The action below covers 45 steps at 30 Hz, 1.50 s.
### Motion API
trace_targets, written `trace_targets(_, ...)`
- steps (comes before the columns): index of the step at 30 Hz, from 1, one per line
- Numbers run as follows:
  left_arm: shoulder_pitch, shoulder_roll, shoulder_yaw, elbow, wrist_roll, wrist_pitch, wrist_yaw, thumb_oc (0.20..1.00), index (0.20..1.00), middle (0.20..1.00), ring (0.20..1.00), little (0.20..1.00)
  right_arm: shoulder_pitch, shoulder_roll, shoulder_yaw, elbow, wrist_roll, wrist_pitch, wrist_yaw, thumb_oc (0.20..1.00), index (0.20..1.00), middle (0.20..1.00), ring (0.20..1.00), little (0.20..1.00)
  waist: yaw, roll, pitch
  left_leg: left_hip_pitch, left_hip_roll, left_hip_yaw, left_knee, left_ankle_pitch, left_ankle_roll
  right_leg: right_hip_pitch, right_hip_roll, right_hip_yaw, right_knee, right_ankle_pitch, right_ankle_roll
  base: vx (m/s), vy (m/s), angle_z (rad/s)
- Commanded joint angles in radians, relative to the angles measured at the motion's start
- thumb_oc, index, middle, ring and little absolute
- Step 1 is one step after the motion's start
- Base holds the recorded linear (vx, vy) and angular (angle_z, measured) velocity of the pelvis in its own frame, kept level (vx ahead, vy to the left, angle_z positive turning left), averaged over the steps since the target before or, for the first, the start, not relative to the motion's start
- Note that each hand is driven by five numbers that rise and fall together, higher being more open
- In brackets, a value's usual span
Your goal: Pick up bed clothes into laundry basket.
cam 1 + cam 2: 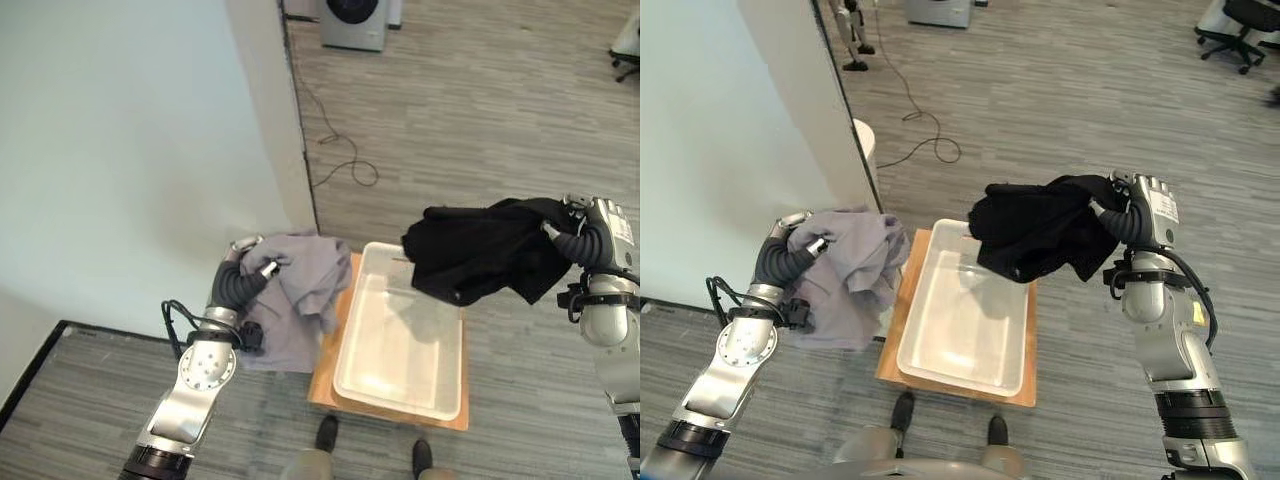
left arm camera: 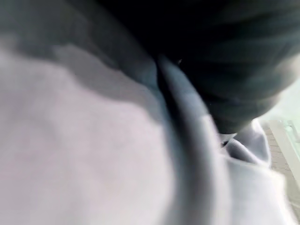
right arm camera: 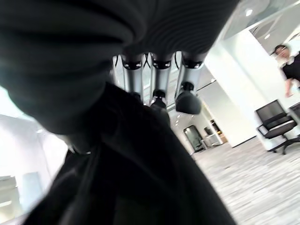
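A black garment (image 1: 480, 250) hangs bunched in the air over the far right corner of the white plastic laundry basket (image 1: 352, 320). My right hand (image 1: 1145, 215) is shut on its right end; in the right wrist view the fingers (image 3: 161, 86) curl into the black cloth (image 3: 140, 178). A grey garment (image 1: 300, 300) hangs in the air, just left of the basket. My left hand (image 1: 248, 262) grips its upper left edge, and grey cloth (image 2: 93, 154) lies close against that hand in the left wrist view.
The basket stands on a small wooden table (image 1: 325, 385) on the grey plank floor. A cable (image 1: 345, 165) trails over the floor beyond the table, with a washing machine (image 1: 355, 20) at the back. An office chair (image 1: 1240, 25) stands far right. A person (image 3: 288, 61) stands in the distance.
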Motion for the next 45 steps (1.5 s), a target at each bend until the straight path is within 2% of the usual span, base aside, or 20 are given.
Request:
trace_targets(1, -0.161, -0.052, -0.019, -0.005, -0.042, -0.069, -0.001, 0.2, 0.2, 0.2, 0.2, 0.2, -0.023, -0.08, -0.012, -0.066, 0.01, -0.042, -0.052, 0.2, 0.2, 0.2, 0.2, 0.2, -0.058, 0.016, -0.124, 0.04, 0.019, -0.044, 0.011, -0.102, -0.002, -0.043, 0.092, -0.029, 0.018, -0.008, -0.04, 0.02, -0.009, -0.08)
trace_targets(4, -0.162, -0.056, -0.035, 0.0, -0.052, -0.068, 0.0, 0.2, 0.2, 0.2, 0.2, 0.2, -0.058, -0.09, 0.004, -0.09, 0.011, -0.048, -0.062, 0.2, 0.2, 0.2, 0.2, 0.2, -0.057, 0.017, -0.127, 0.046, 0.023, -0.045, 0.011, -0.115, -0.003, -0.035, 0.093, -0.031, 0.018, -0.023, -0.041, 0.05, -0.001, -0.09)
trace_targets(14, -0.172, -0.075, -0.079, 0.01, -0.129, -0.061, -0.012, 0.2, 0.2, 0.2, 0.2, 0.2, -0.28, -0.094, 0.138, -0.145, 0.067, -0.053, -0.059, 0.2, 0.2, 0.2, 0.2, 0.2, -0.029, -0.001, -0.123, 0.038, 0.023, -0.052, 0.011, -0.099, -0.009, -0.031, 0.086, -0.042, 0.018, -0.013, -0.044, -0.01, 0.008, -0.03)
trace_targets(15, -0.166, -0.081, -0.082, 0.011, -0.142, -0.06, -0.013, 0.2, 0.2, 0.2, 0.2, 0.2, -0.291, -0.09, 0.147, -0.146, 0.068, -0.051, -0.059, 0.2, 0.2, 0.2, 0.2, 0.2, -0.024, -0.003, -0.125, 0.043, 0.025, -0.053, 0.011, -0.113, -0.008, -0.025, 0.088, -0.044, 0.018, -0.026, -0.045, -0.01, 0.015, 0.08)
trace_targets(16, -0.155, -0.088, -0.08, 0.012, -0.157, -0.061, -0.015, 0.2, 0.2, 0.2, 0.2, 0.2, -0.308, -0.079, 0.159, -0.136, 0.073, -0.044, -0.061, 0.2, 0.2, 0.2, 0.2, 0.2, -0.017, -0.007, -0.122, 0.034, 0.023, -0.055, 0.011, -0.098, -0.009, -0.03, 0.084, -0.046, 0.018, -0.014, -0.045, 0.0, 0.019, 0.1)
trace_targets(23, -0.086, -0.089, -0.045, -0.021, -0.197, -0.073, -0.037, 0.2, 0.2, 0.2, 0.2, 0.2, -0.276, -0.047, 0.164, -0.087, 0.066, -0.026, -0.056, 0.2, 0.2, 0.2, 0.2, 0.2, 0.011, -0.015, -0.116, 0.03, 0.019, -0.064, 0.011, -0.1, -0.006, -0.029, 0.078, -0.059, 0.018, -0.015, -0.048, 0.0, 0.015, 0.08)
trace_targets(24, -0.084, -0.089, -0.045, -0.021, -0.197, -0.073, -0.038, 0.2, 0.2, 0.2, 0.2, 0.2, -0.276, -0.047, 0.164, -0.087, 0.066, -0.026, -0.056, 0.2, 0.2, 0.2, 0.2, 0.2, 0.011, -0.014, -0.119, 0.037, 0.022, -0.064, 0.011, -0.114, -0.005, -0.022, 0.08, -0.06, 0.018, -0.028, -0.048, 0.01, 0.009, 0.07)
trace_targets(25, -0.079, -0.09, -0.041, -0.024, -0.201, -0.076, -0.037, 0.2, 0.2, 0.2, 0.2, 0.2, -0.268, -0.041, 0.167, -0.076, 0.066, -0.023, -0.053, 0.2, 0.2, 0.2, 0.2, 0.2, 0.016, -0.016, -0.114, 0.031, 0.019, -0.066, 0.011, -0.1, -0.006, -0.027, 0.077, -0.061, 0.018, -0.016, -0.048, 0.04, 0.01, 0.05)
trace_targets(26, -0.073, -0.094, -0.03, -0.032, -0.215, -0.082, -0.035, 0.2, 0.2, 0.2, 0.2, 0.2, -0.25, -0.022, 0.175, -0.048, 0.074, -0.021, -0.048, 0.2, 0.2, 0.2, 0.2, 0.2, 0.024, -0.015, -0.113, 0.036, 0.02, -0.069, 0.011, -0.113, -0.004, -0.021, 0.076, -0.067, 0.018, -0.029, -0.049, -0.05, 0.022, 0.03)
trace_targets(27, -0.07, -0.096, -0.027, -0.035, -0.219, -0.083, -0.034, 0.2, 0.2, 0.2, 0.2, 0.2, -0.246, -0.012, 0.178, -0.037, 0.081, -0.021, -0.047, 0.2, 0.2, 0.2, 0.2, 0.2, 0.027, -0.017, -0.109, 0.03, 0.017, -0.07, 0.011, -0.1, -0.004, -0.026, 0.073, -0.069, 0.018, -0.017, -0.048, 0.04, 0.011, 0.05)
trace_targets(28, -0.069, -0.095, -0.026, -0.036, -0.219, -0.083, -0.034, 0.2, 0.2, 0.2, 0.2, 0.2, -0.246, -0.012, 0.179, -0.036, 0.081, -0.021, -0.047, 0.2, 0.2, 0.2, 0.2, 0.2, 0.026, -0.016, -0.113, 0.035, 0.019, -0.07, 0.011, -0.113, -0.003, -0.021, 0.075, -0.07, 0.018, -0.029, -0.049, 0.0, 0.01, 0.04)
trace_targets(30, -0.06, -0.1, -0.013, -0.052, -0.237, -0.091, -0.033, 0.2, 0.2, 0.2, 0.2, 0.2, -0.236, 0.03, 0.207, 0.019, 0.109, -0.021, -0.037, 0.2, 0.2, 0.2, 0.2, 0.2, 0.043, -0.019, -0.104, 0.026, 0.013, -0.077, 0.011, -0.099, -0.002, -0.026, 0.068, -0.075, 0.018, -0.017, -0.047, -0.01, 0.018, 0.04)
trace_targets(33, -0.051, -0.103, -0.008, -0.062, -0.25, -0.099, -0.037, 0.2, 0.2, 0.2, 0.2, 0.2, -0.246, 0.052, 0.238, 0.057, 0.116, -0.023, -0.029, 0.2, 0.2, 0.2, 0.2, 0.2, 0.055, -0.019, -0.101, 0.029, 0.013, -0.078, 0.011, -0.111, 0.0, -0.022, 0.069, -0.079, 0.018, -0.029, -0.048, 0.01, 0.006, 0.02)
trace_targets(38, -0.037, -0.11, -0.018, -0.066, -0.276, -0.109, -0.05, 0.2, 0.2, 0.2, 0.2, 0.2, -0.28, 0.113, 0.354, 0.213, 0.109, -0.012, 0.007, 0.2, 0.2, 0.2, 0.2, 0.2, 0.087, -0.028, -0.087, 0.027, 0.012, -0.088, 0.011, -0.109, 0.001, -0.018, 0.067, -0.092, 0.018, -0.032, -0.048, 0.0, 0.007, 0.11)
trace_targets(39, -0.034, -0.113, -0.031, -0.061, -0.292, -0.112, -0.058, 0.2, 0.2, 0.2, 0.2, 0.2, -0.294, 0.141, 0.409, 0.286, 0.098, 0.0, 0.024, 0.2, 0.2, 0.2, 0.2, 0.2, 0.104, -0.033, -0.082, 0.024, 0.011, -0.092, 0.011, -0.106, 0.001, -0.016, 0.066, -0.1, 0.018, -0.033, -0.048, 0.0, -0.007, 0.15)
trace_targets(45, -0.034, -0.108, -0.047, -0.044, -0.324, -0.116, -0.067, 0.2, 0.2, 0.2, 0.2, 0.2, -0.339, 0.188, 0.477, 0.439, 0.097, 0.02, 0.027, 0.2, 0.2, 0.2, 0.2, 0.2, 0.126, -0.045, -0.075, 0.016, 0.007, -0.104, 0.011, -0.099, -0.001, -0.02, 0.064, -0.112, 0.018, -0.032, -0.048, 0.0, -0.003, 0.07)
